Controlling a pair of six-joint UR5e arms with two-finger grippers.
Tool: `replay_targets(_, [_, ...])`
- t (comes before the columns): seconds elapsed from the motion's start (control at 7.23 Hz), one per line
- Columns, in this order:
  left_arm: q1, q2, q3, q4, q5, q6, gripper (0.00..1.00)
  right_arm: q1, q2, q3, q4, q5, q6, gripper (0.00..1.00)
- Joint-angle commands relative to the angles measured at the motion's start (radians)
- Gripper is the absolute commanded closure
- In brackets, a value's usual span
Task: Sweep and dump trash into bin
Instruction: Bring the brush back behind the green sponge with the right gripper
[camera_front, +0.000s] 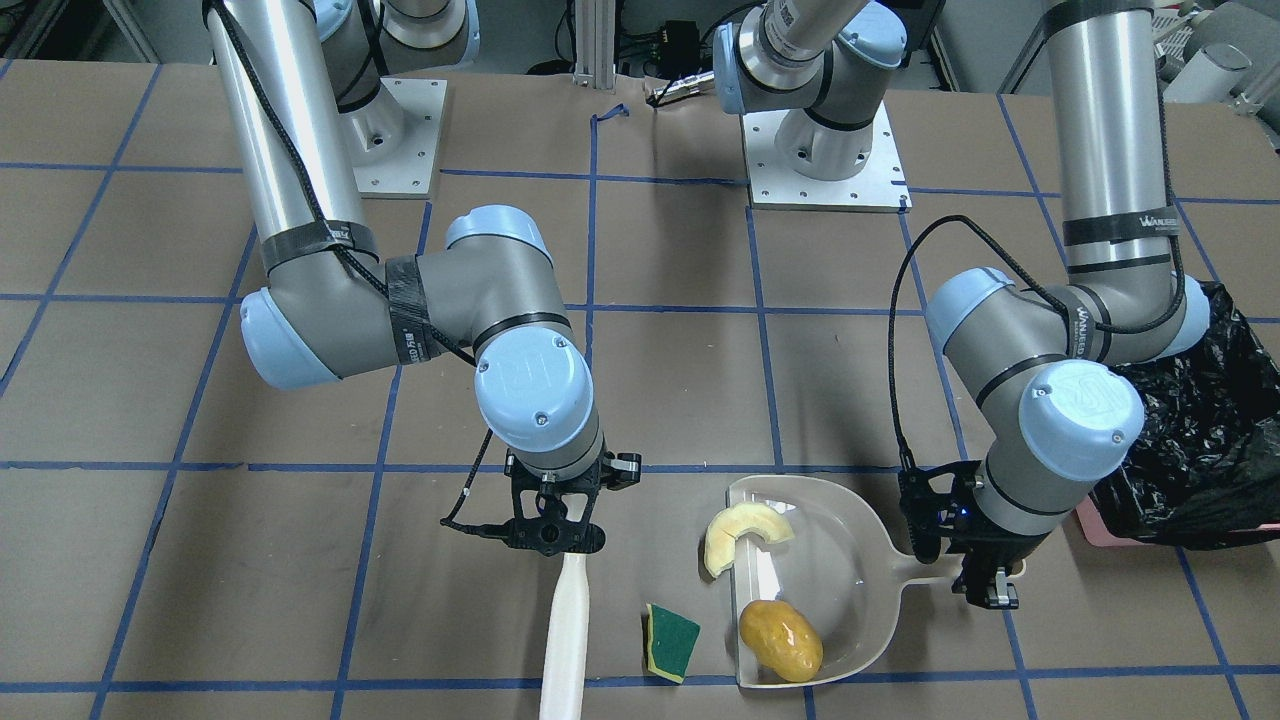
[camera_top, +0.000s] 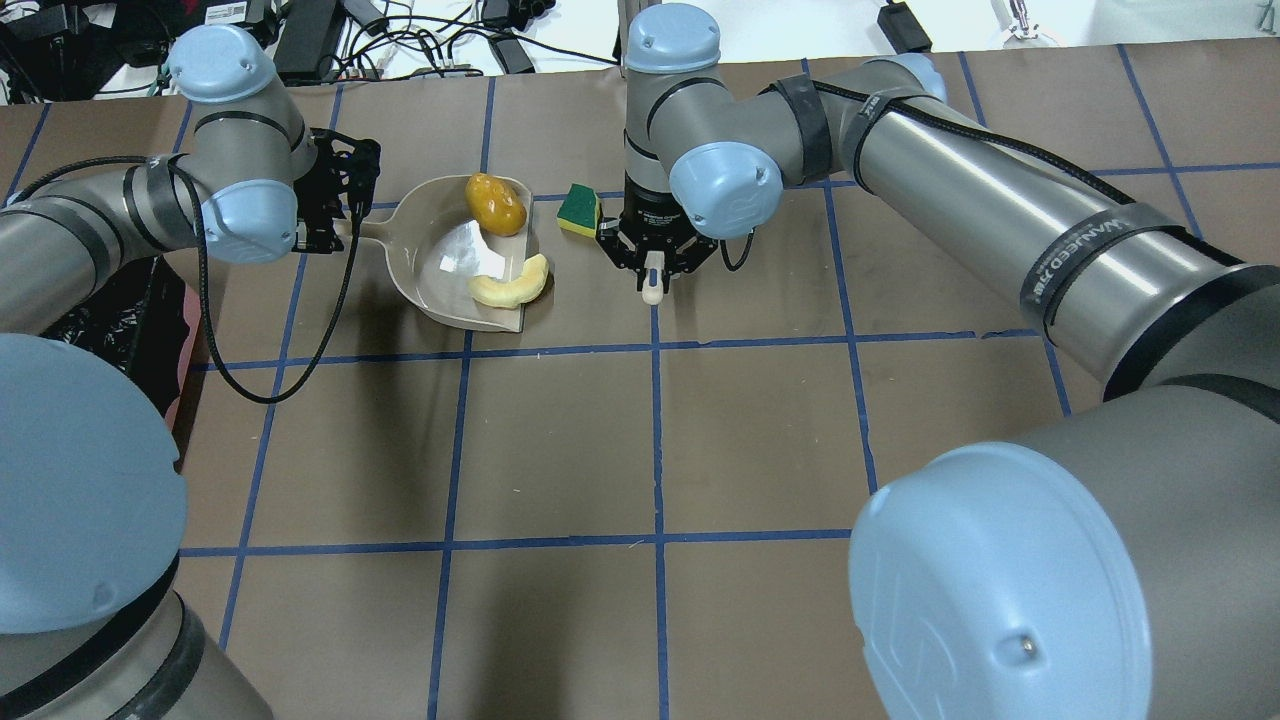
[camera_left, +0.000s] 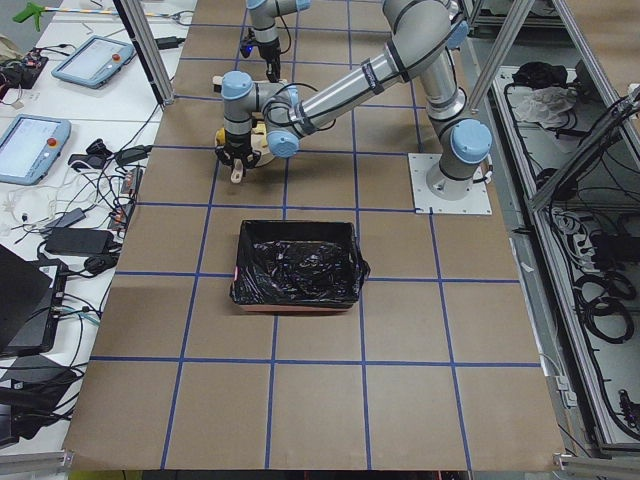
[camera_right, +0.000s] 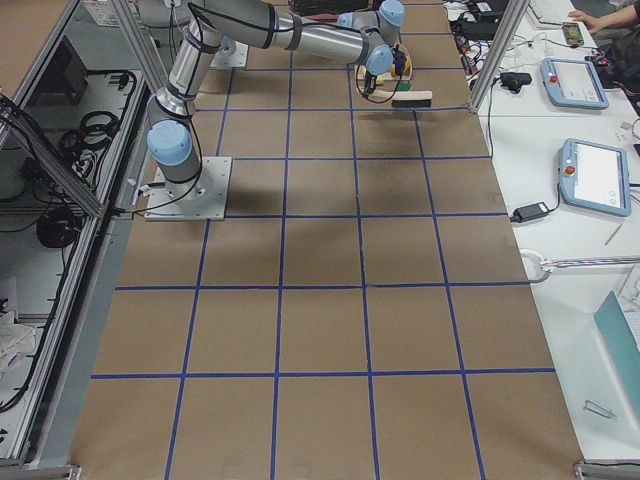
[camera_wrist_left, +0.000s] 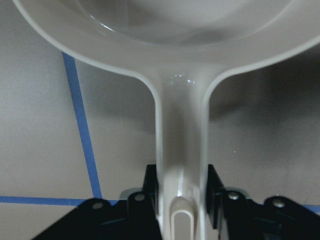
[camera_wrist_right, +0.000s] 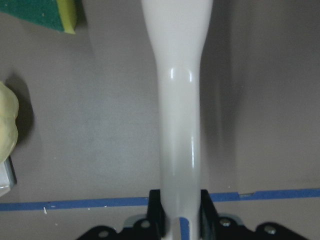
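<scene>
Left gripper (camera_front: 985, 585) clamped shut on the dustpan (camera_front: 850, 600) handle. Right gripper (camera_front: 560, 535) clamped on the brush (camera_front: 567, 640) handle, whose long axis runs away from the robot.

Count: 3 trash pieces, 1 bin.
- Potato (camera_front: 780, 640): in the pan, long axis diagonal.
- Croissant-like piece (camera_front: 735, 535): straddles the pan's open lip, hollow side toward the potato.
- Sponge square (camera_front: 670, 640): on the table just outside the lip.
- Bin (camera_left: 298, 265): black-lined, on the robot's left.

White lettering on the arm straps, not surely legible.

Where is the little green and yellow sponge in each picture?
Front-facing: sponge at bottom middle, between brush handle and dustpan.
Overhead: sponge at top middle, right of the dustpan.
Left side: too small to tell.
Right side: too small to tell.
Left wrist: not in it.
Right wrist: sponge in the top left corner.
Shared landmark: the brush handle beside it.
</scene>
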Motion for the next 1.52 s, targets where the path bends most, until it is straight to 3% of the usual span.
replay_targets(0.0, [0.000, 0.001, -0.001, 0.000, 0.000, 0.000, 0.86, 0.011, 0.015, -0.001, -0.014, 0.008, 0.033, 1.00])
replay_targets(1.38, [0.000, 0.000, -0.001, 0.000, 0.000, 0.002, 0.88, 0.158, 0.035, -0.004, -0.084, 0.057, 0.203, 1.00])
